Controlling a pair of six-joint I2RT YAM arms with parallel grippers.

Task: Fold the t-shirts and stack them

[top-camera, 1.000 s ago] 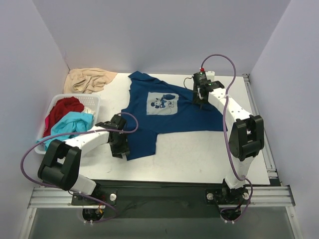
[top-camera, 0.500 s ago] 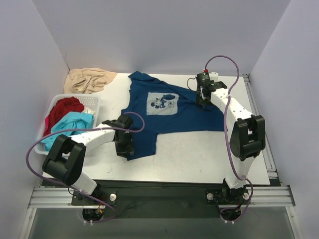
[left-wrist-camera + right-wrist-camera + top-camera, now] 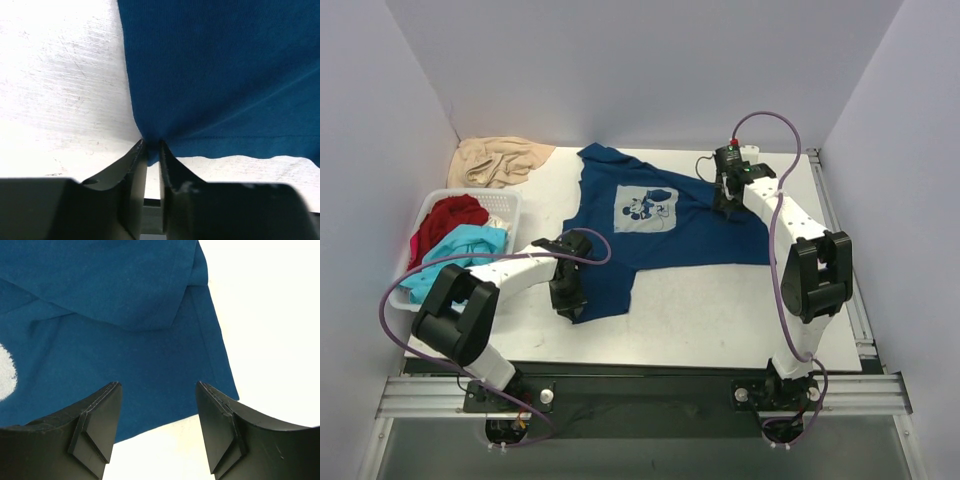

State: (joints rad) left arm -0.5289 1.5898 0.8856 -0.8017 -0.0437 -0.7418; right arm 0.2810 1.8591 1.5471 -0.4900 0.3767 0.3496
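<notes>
On the bench (image 3: 720,300) we see the left tool (image 3: 151,145), lately wider, pinching the single navy t-shirt (image 3: 670,240); right tool (image 3: 159,385) spread.

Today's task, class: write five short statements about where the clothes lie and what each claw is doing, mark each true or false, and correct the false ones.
1. The left claw pinches a corner of the navy shirt. True.
2. The right claw is shut on the navy shirt. False: its jaws stand open over the shirt's edge.
3. The red shirt and the turquoise shirt lie in the white basket. True.
4. The beige cloth lies in the basket. False: it lies on the table, behind the basket.
5. The navy shirt is folded small. False: it lies spread out, print up.
</notes>
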